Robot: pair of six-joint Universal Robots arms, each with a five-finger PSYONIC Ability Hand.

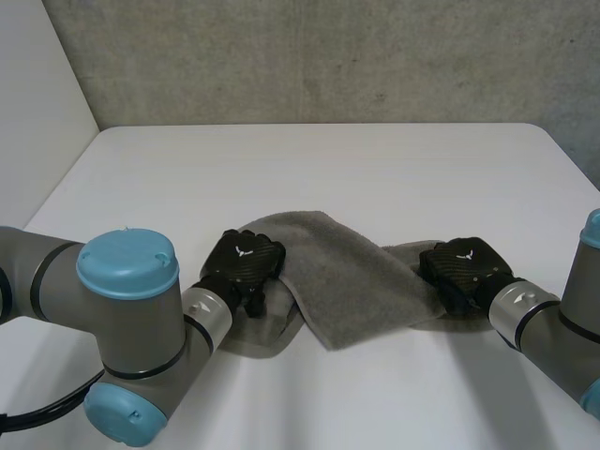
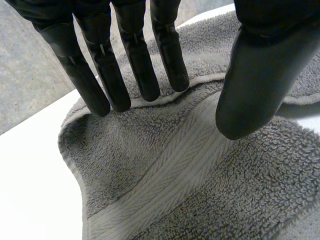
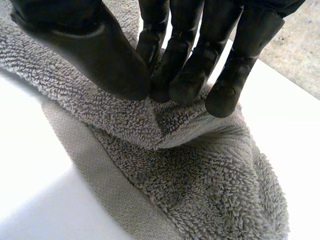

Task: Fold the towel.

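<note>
the right hand (image 1: 466, 264) pinches a corner of the towel (image 1: 352, 281), likely to fold it, while the straight-fingered left hand (image 1: 246, 258) steadies the other end.

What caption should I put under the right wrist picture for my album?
Right hand pinches a fold of the grey towel on the white table.

I count one grey towel (image 1: 347, 281), lying on the near half of one white table (image 1: 309, 169). Two arms come in from the near side, the left arm (image 1: 122, 309) and the right arm (image 1: 562, 333), and each ends in one black hand, so two hands: the left hand (image 1: 246, 258) and the right hand (image 1: 466, 265). One concrete wall (image 1: 328, 56) stands at the far side.
</note>
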